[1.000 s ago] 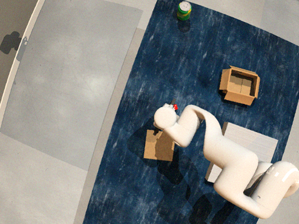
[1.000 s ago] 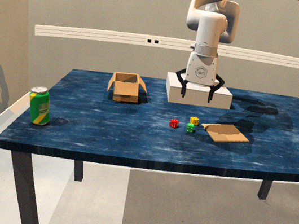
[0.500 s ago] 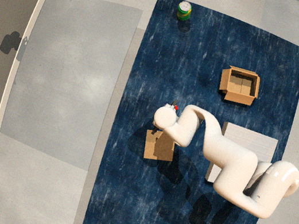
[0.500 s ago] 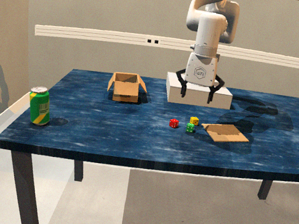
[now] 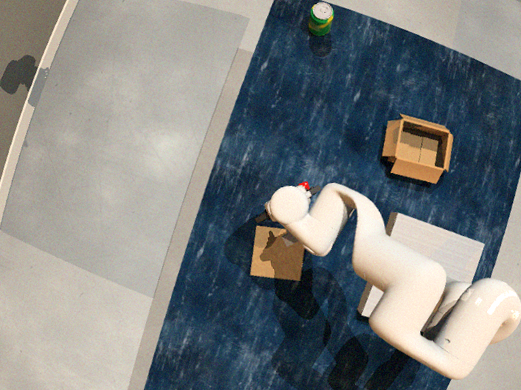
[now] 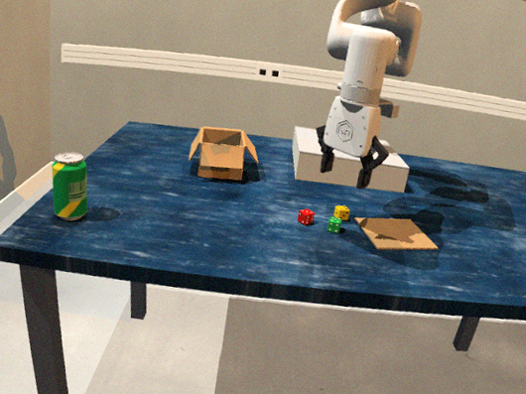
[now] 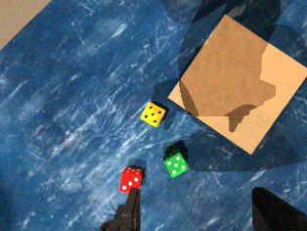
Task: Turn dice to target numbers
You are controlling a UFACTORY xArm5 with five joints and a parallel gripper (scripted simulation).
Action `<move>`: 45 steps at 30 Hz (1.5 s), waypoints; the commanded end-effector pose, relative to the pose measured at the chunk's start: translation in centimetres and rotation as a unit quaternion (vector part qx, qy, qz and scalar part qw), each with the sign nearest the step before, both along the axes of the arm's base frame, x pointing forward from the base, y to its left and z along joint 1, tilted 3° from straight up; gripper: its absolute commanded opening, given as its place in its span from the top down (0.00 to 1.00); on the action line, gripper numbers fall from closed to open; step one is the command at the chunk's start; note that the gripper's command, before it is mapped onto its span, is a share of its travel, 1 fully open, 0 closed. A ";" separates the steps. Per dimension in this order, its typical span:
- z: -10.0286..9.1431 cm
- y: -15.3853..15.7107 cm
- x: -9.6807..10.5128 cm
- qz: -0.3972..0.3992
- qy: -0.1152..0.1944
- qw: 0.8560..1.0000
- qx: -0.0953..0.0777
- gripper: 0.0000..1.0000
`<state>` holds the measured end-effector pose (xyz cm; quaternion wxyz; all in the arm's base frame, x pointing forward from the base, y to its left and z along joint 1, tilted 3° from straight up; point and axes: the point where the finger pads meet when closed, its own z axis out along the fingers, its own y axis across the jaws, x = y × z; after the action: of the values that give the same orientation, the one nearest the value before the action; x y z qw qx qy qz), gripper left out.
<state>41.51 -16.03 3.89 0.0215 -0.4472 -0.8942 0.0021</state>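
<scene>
Desk inventory: three dice beside the mat, tool open above

We list one blue marbled desk [image 5: 287, 105] [image 6: 170, 231] [image 7: 73, 122], bearing the items below.

Item: red die [image 5: 304, 186] [image 6: 305, 216] [image 7: 130, 180], flat on the desk, off the mat; we read three pips on top, so the 1 is not showing.

Item: green die [image 6: 334, 225] [image 7: 176, 164], flat on the desk, near the mat but off it; its top carries five pips, the number asked for.

Item: yellow die [image 6: 341, 212] [image 7: 153, 115], flat, near one corner of the mat and apart from the other two dice; five pips on top.

Item: square tan mat [image 5: 257, 265] [image 6: 396, 234] [image 7: 235, 69], lying flat, partly shaded, with none of the dice upon it.

Item: tool [image 5: 288, 203] [image 6: 344, 178] [image 7: 196, 207], black-fingered, on a white arm [image 5: 402, 266] [image 6: 365, 66]. We find its fingers wide apart with nothing between them. It points downward above the desk, touching none of the dice. In the wrist view one finger's tip overlaps the red die's lower edge.

Item: open cardboard box [image 5: 417, 171] [image 6: 221, 164], upright, flaps spread, well apart from the dice.

Item: green-and-yellow can [image 5: 321, 21] [image 6: 70, 188], silver-topped, standing upright near a desk edge.

Item: low white block [image 5: 434, 246] [image 6: 304, 166], between the cardboard box and the arm's shadow in the exterior view.
</scene>
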 end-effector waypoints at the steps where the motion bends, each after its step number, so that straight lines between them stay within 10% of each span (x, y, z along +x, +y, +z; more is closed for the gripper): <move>1: -0.2 0.0 0.0 -0.074 -0.001 0.997 -0.004 0.00; 13: -0.9 0.1 -0.2 -0.240 0.002 0.971 -0.010 0.00; 27: -2.0 0.2 -0.6 -0.472 0.005 0.881 -0.019 0.00; 38: -2.3 0.2 -0.7 -0.528 0.006 0.849 -0.021 0.00; 39: -2.3 0.2 -0.7 -0.528 0.006 0.849 -0.021 0.58; 45: -2.3 0.2 -0.7 -0.528 0.006 0.849 -0.021 0.58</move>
<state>40.65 -15.79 1.52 0.0170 -0.8513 -0.5242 0.0129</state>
